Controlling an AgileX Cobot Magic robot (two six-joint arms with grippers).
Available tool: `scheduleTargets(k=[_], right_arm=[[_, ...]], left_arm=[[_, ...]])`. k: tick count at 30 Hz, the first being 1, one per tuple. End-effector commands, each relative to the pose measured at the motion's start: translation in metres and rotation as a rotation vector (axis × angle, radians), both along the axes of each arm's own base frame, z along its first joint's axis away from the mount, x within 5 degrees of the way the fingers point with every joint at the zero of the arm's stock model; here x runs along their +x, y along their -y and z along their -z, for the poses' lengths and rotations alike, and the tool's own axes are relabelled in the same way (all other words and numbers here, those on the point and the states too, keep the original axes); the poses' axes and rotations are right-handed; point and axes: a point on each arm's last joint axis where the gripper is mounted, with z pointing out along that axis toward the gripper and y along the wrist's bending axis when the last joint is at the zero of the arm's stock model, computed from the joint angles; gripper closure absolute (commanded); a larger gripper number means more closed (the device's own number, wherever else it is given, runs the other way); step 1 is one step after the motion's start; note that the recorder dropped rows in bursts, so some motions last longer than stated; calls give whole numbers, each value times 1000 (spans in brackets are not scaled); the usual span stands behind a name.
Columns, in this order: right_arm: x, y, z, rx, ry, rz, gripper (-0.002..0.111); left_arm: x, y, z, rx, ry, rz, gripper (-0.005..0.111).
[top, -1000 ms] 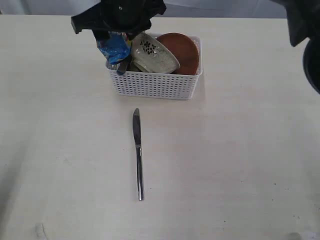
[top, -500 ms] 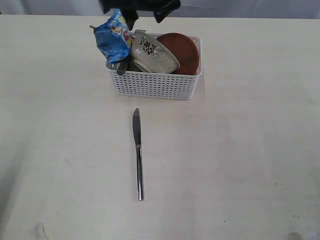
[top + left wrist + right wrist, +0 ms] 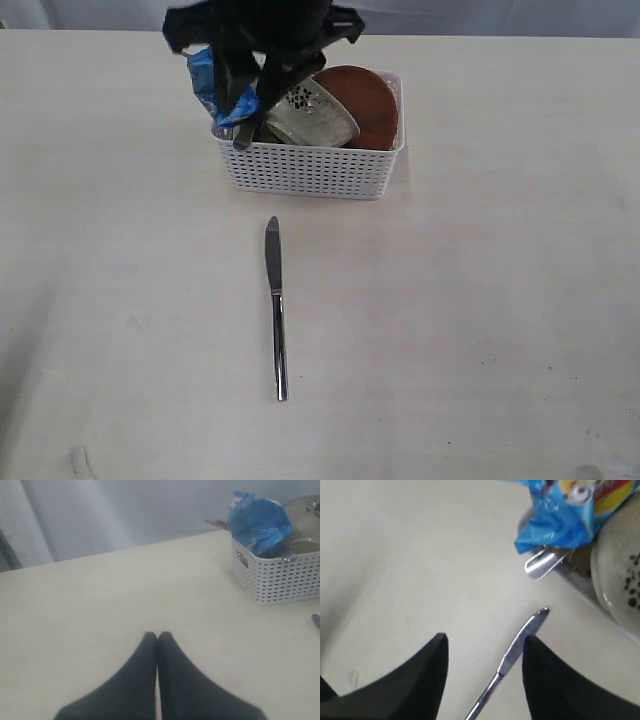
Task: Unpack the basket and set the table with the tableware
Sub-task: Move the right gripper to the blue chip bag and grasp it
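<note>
The white basket stands at the back of the table. It holds a pale speckled bowl, a round brown plate and a blue crisp bag. My right gripper hangs open above the basket's left end, by the bag and the bowl, with nothing between its fingers. A steel handle pokes out under the bag. The steel knife lies on the table in front of the basket. My left gripper is shut and empty, well above bare table well away from the basket.
The table's far edge runs just behind the basket, with a grey backdrop beyond it. Pale tabletop stretches to both sides of the knife and toward the near edge.
My right arm drew back above the basket and has come down again over its left end, now covering part of the blue bag. Its jaws have narrowed somewhat. The knife has not moved.
</note>
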Motion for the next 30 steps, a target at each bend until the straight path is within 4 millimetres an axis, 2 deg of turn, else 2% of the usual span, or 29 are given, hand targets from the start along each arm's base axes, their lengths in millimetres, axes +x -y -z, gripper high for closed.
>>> scheduleTargets(k=[1,4,22,30], right_arm=[[-3,-7,16,-87,59,74,61],[-2,-11,19,-73,53,121,62],[19,-28,72,-47,14,270,62],[25,-33,75,10,52,294,62]], left_arm=[[0,0,0,-5,8,6,107],[0,0,0,-3,8,7,107],[0,0,0,-3,8,7,107],[0,0,0,-3,8,7,107]])
